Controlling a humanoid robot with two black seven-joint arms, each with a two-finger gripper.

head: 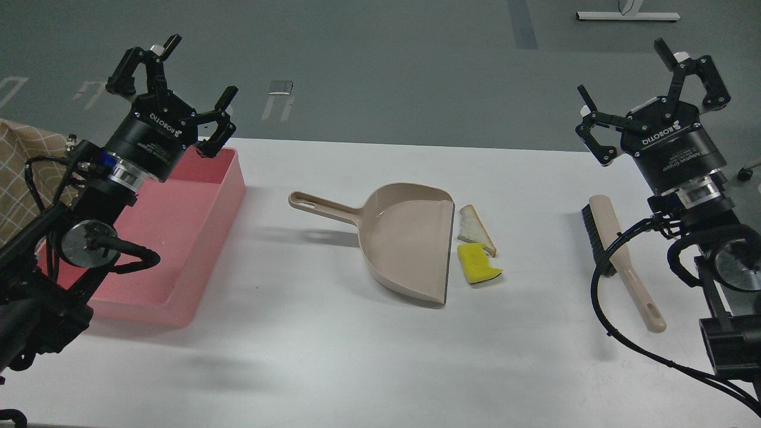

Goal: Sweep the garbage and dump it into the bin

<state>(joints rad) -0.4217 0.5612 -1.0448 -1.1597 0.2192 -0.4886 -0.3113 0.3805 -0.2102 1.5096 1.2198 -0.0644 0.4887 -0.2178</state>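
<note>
The garbage lies mid-table: a white bread wedge (pixel 474 230) with brown crust, and just in front of it a yellow notched sponge chunk (pixel 477 264). Both sit by the open mouth of a beige dustpan (pixel 407 239), whose handle points left. The pink bin (pixel 184 235) stands at the left. A beige hand brush (pixel 621 258) with black bristles lies at the right. My left gripper (pixel 172 83) is open and empty above the bin's far end. My right gripper (pixel 648 89) is open and empty, raised beyond the brush.
The white table (pixel 333 351) ends at a far edge behind the dustpan, with grey floor beyond. A checked tan cloth (pixel 24 172) shows at the far left. Black cables hang from my right arm next to the brush.
</note>
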